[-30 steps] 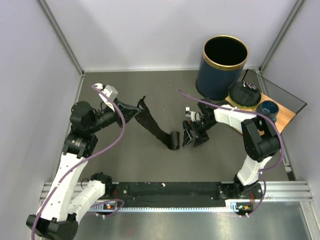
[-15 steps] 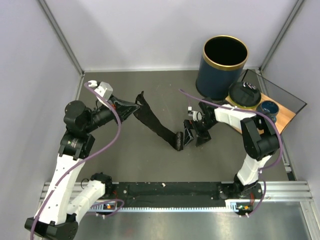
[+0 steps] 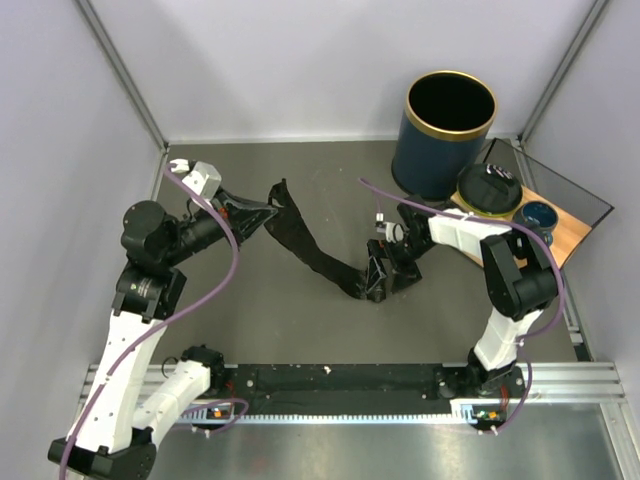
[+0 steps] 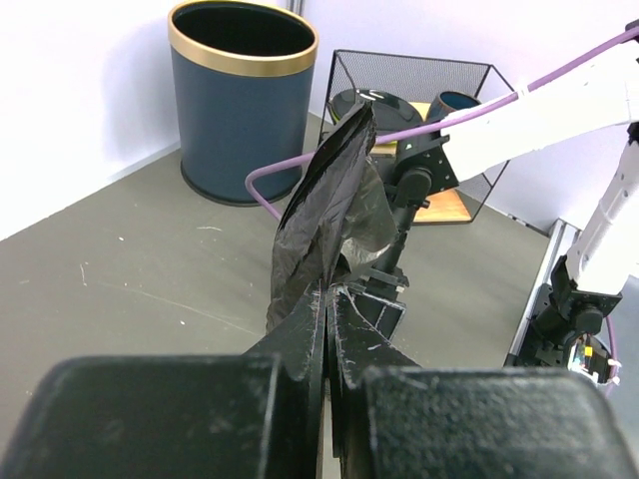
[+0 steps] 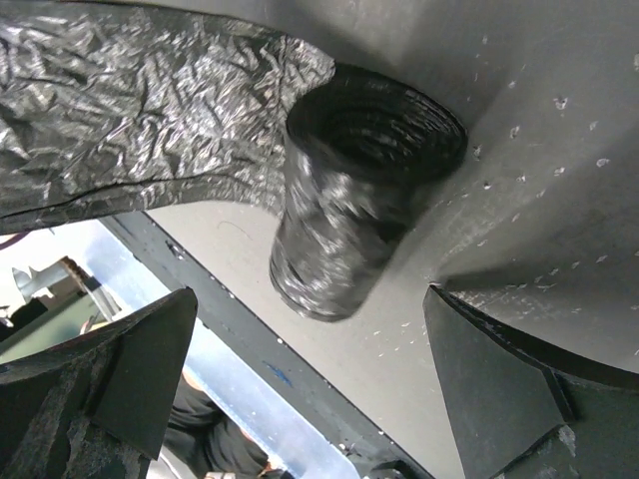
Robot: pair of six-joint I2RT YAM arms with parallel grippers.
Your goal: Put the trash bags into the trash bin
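my left pincer [image 3: 258,213] is clenched on the thin glossy black plastic trash bag [image 3: 305,245], which stretches to its black roll [image 5: 359,200]. my right pincer [image 3: 378,278] straddles that roll, released. the navy gold-rimmed cylindrical trash bin [image 3: 430,160] stands upright far right with the bag outside it, and the black wire basket [image 3: 580,205] beside it holds a small blue bowl [image 3: 538,213].

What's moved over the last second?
The left gripper, shut on the trash bag, rose a little, drawing the film out longer. The roll slid right, up between the open right gripper fingers. The trash bin stayed put.
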